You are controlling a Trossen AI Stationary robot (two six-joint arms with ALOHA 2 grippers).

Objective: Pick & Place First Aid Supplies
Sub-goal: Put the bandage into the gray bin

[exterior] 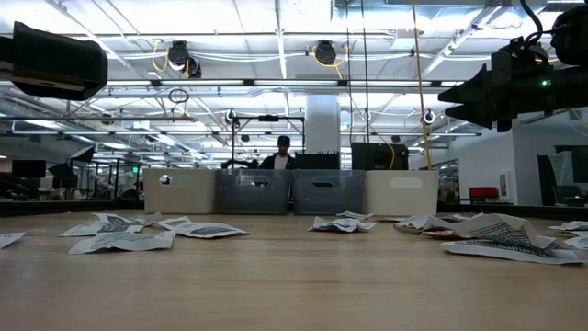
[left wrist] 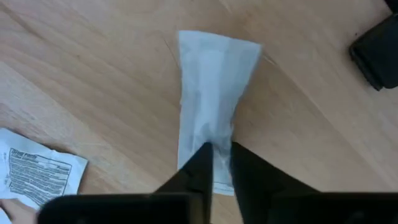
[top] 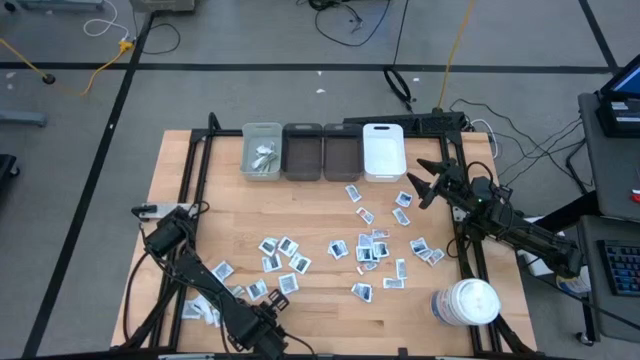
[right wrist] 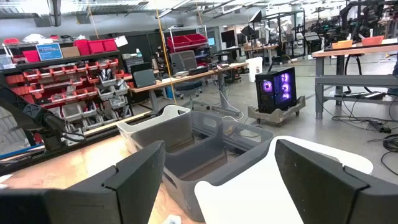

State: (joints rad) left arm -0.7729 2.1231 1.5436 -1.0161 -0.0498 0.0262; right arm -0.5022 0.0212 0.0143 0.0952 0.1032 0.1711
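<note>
Down at the near left corner of the desk (top: 330, 220), the left end effector (left wrist: 221, 163) has its two dark fingers (left wrist: 198, 168) pinched on the end of a long pale wrapped strip (left wrist: 214, 87). The strip lies flat on the wood, stretching away from the fingertips, and a printed sachet (left wrist: 40, 174) lies just beside it. In the view from above, that arm reaches low along the near edge, with a few sachets close around it.

Moving right, the loose first aid supplies (top: 370, 245) are scattered across the middle of the desk in two rough groups: a smaller bunch to the left of centre (top: 280, 255) and a wider spread to the right, running up toward the bins.

Along the far edge stands a row of four small bins. The leftmost pale bin (top: 262, 152) already holds some sachets; the two dark grey bins (top: 322, 152) sit in the middle, and the white bin (top: 383, 152) ends the row on the right.

The right end effector (top: 428, 183) hangs above the desk on the far right, just beside the white bin, its fingers spread wide with nothing between them. Near the right corner on my side stands a large white round jar (top: 468, 302).

Beyond the bins, a person (exterior: 279, 156) is in the room behind.
</note>
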